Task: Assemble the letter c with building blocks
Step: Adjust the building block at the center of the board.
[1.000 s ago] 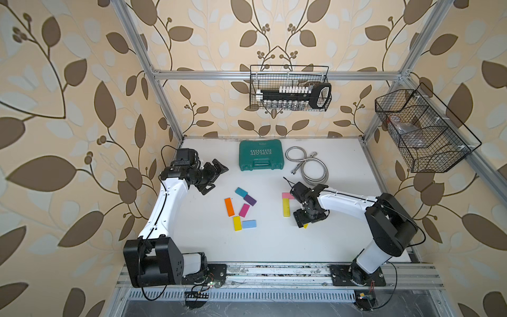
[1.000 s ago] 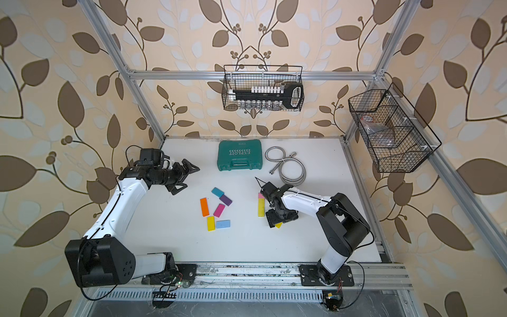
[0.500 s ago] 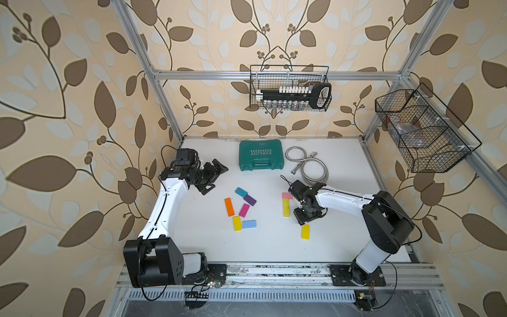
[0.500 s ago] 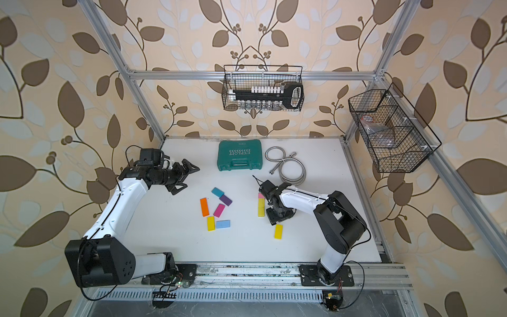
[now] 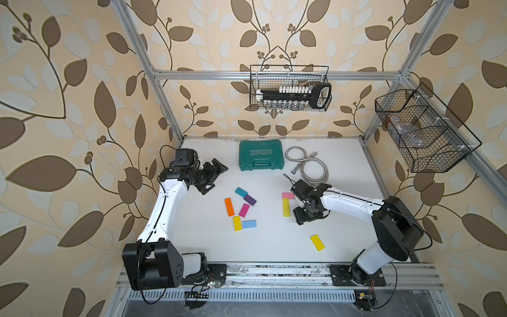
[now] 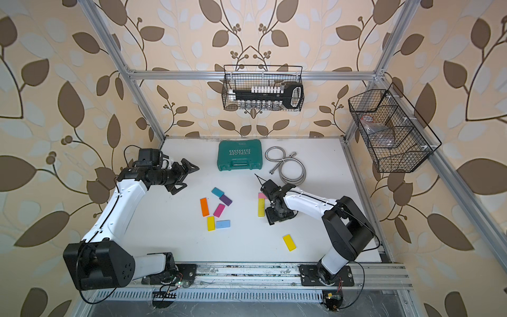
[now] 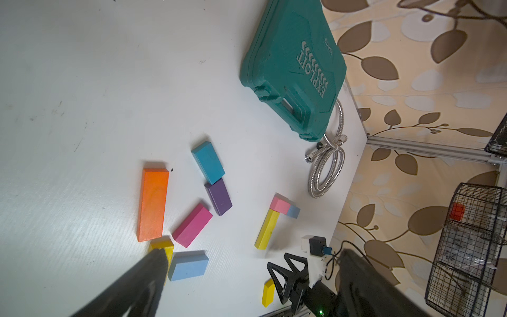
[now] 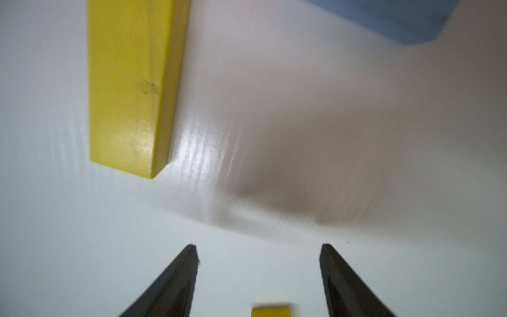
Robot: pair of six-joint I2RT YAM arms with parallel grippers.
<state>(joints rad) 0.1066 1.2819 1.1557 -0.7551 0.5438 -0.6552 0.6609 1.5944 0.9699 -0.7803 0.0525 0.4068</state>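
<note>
The desk point(image 5: 274, 247) is plain white. The wallpaper point(image 5: 68, 82) is beige, patterned with brown and pale leaves on thin brown stems. The frame point(image 5: 205, 74) and hose point(image 5: 304, 163) are silver; the baskets point(image 5: 289, 108) are black wire. The case point(image 5: 260, 158) is teal-green with pale lettering and chevrons.

Each block is one solid colour:
- orange block point(image 5: 229, 206)
- teal block point(image 5: 241, 192)
- purple block point(image 5: 250, 200)
- magenta block point(image 5: 244, 210)
- short yellow block point(image 5: 237, 223)
- light-blue block point(image 5: 249, 224)
- pink block point(image 5: 288, 196)
- long yellow block point(image 5: 286, 207)
- lone yellow block point(image 5: 317, 242)
- second light-blue block point(image 7: 293, 212), seen in the left wrist view

The arms point(image 5: 167, 208) are white with black joints. The left hand point(image 5: 219, 178) and right hand point(image 8: 258, 248) are black.
</note>
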